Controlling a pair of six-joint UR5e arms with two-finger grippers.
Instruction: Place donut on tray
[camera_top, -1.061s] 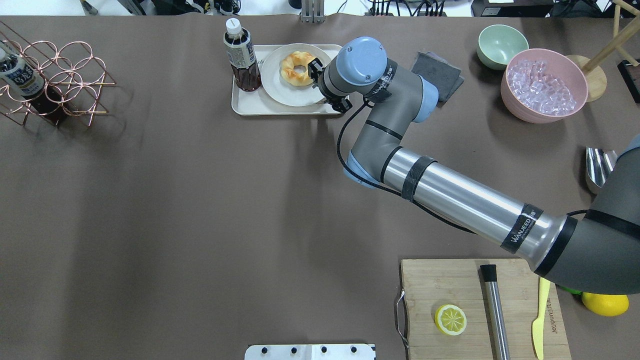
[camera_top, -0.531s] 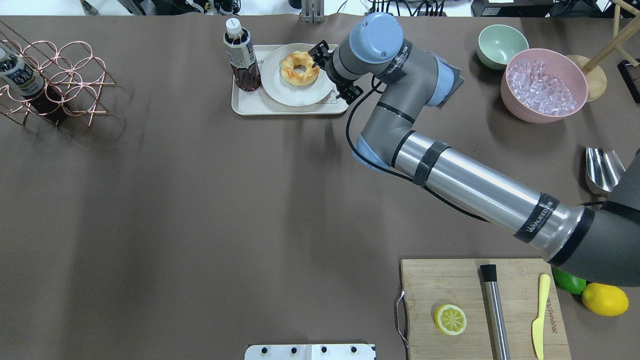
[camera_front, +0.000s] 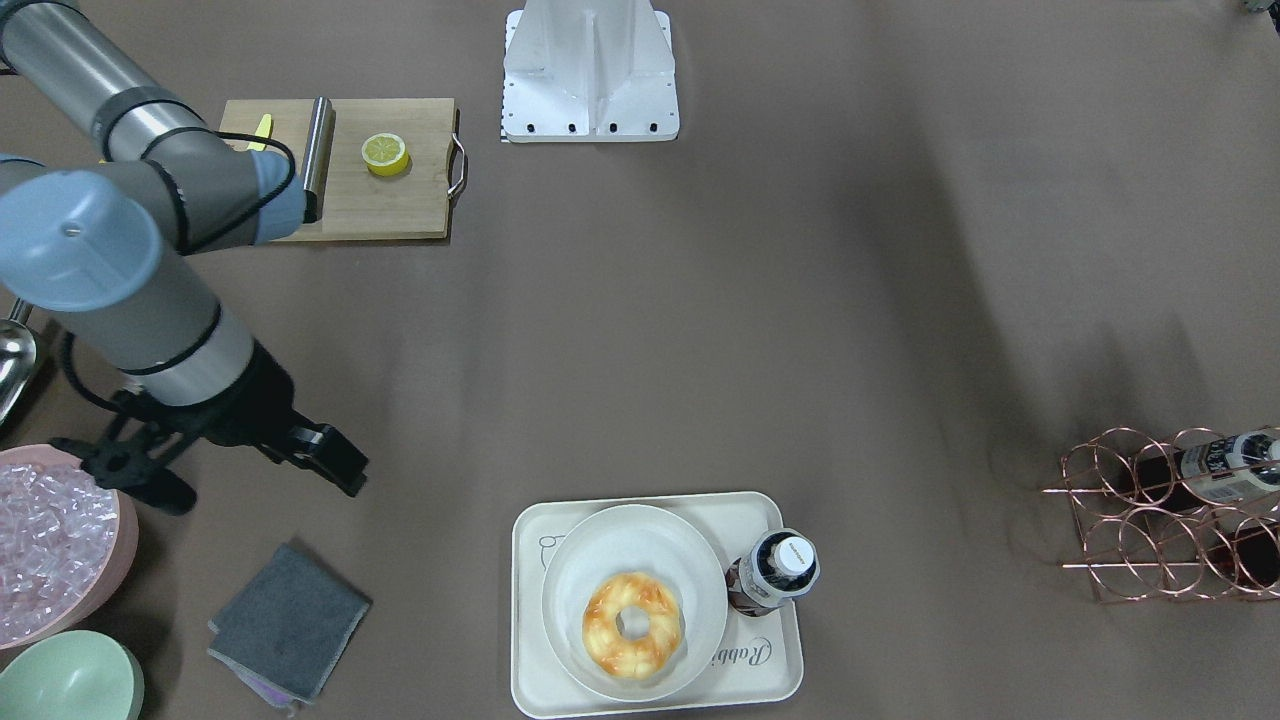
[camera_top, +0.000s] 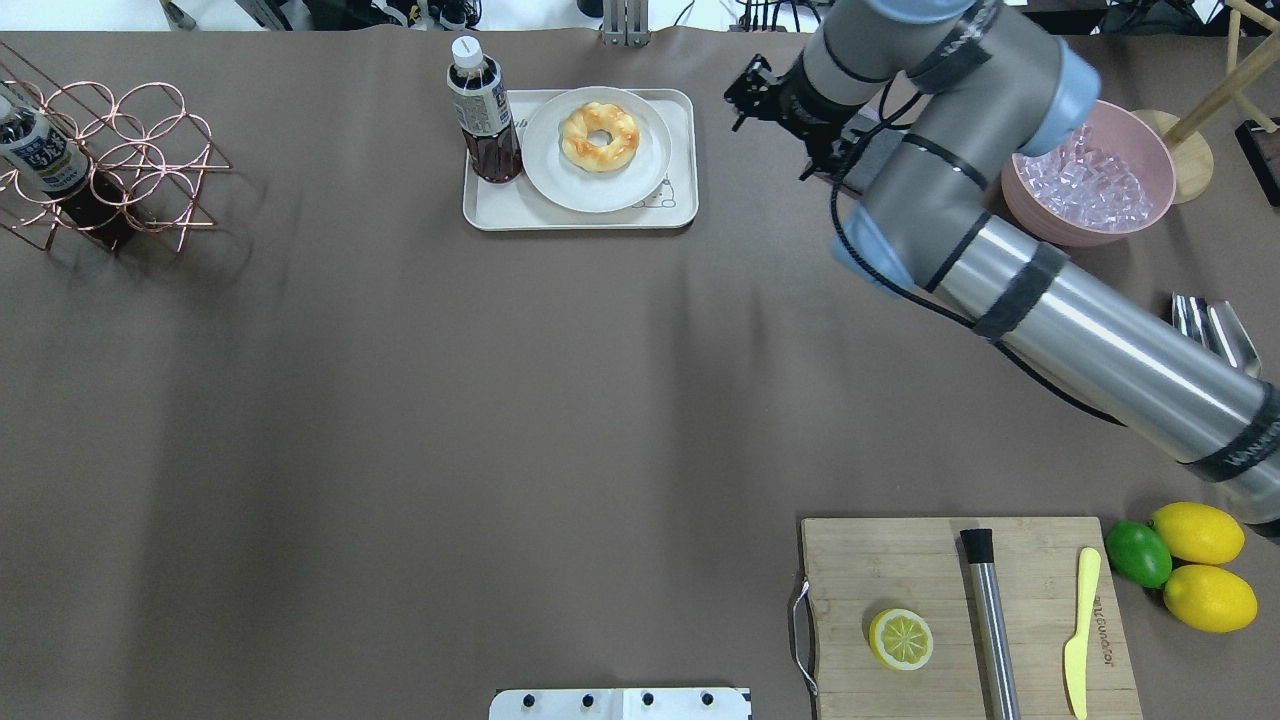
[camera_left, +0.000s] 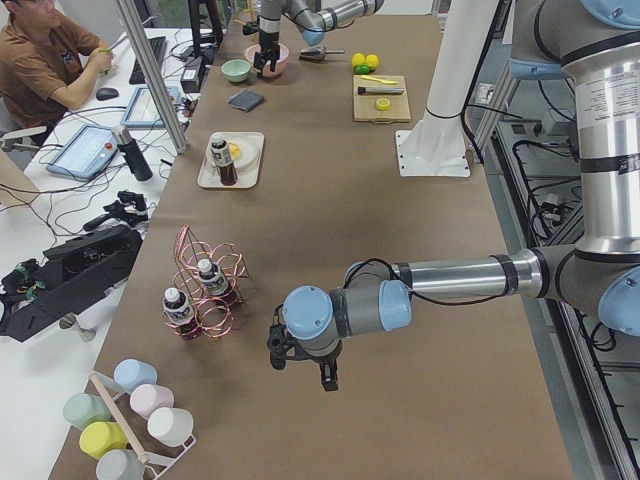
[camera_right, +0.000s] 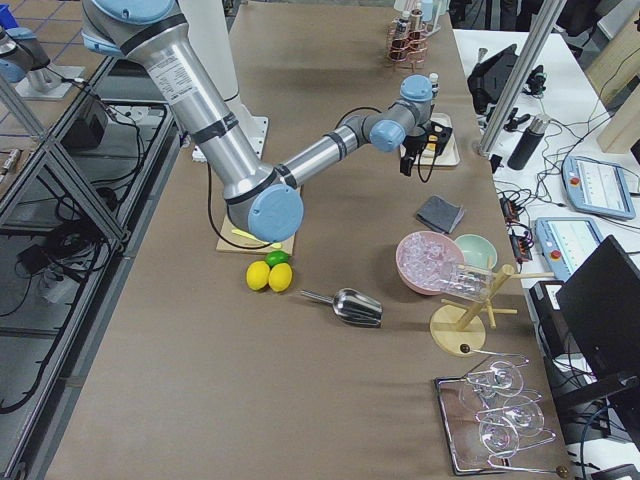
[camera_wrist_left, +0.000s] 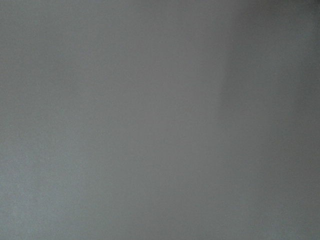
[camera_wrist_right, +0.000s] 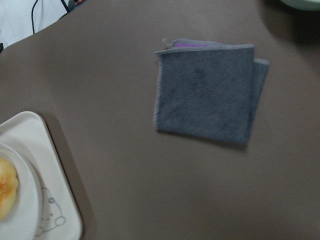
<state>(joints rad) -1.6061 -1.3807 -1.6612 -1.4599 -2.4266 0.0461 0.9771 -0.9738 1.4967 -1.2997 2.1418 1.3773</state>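
Observation:
The donut (camera_top: 600, 137) is golden-orange with pale glaze. It lies on a round off-white plate (camera_top: 560, 185) that rests on the cream tray (camera_top: 480, 212). It also shows in the front view (camera_front: 632, 624) on the tray (camera_front: 522, 600). My right gripper (camera_top: 772, 128) is open and empty, raised to the right of the tray and well apart from it; it also shows in the front view (camera_front: 255, 488). The right wrist view shows the tray corner (camera_wrist_right: 55, 210) and the donut's edge (camera_wrist_right: 6, 187). My left gripper (camera_left: 300, 360) shows only in the exterior left view, far from the tray; I cannot tell its state.
A tea bottle (camera_top: 483, 115) stands on the tray's left end. A grey cloth (camera_front: 290, 620) lies under the right gripper. A pink bowl of ice (camera_top: 1090, 180) and a green bowl (camera_front: 65, 680) are nearby. A cutting board (camera_top: 900, 560) with a halved lemon and a wire rack (camera_top: 110, 160) sit further off.
My right gripper has drawn back from the donut's right side, rising and moving right off the tray. The donut has stayed on the plate.

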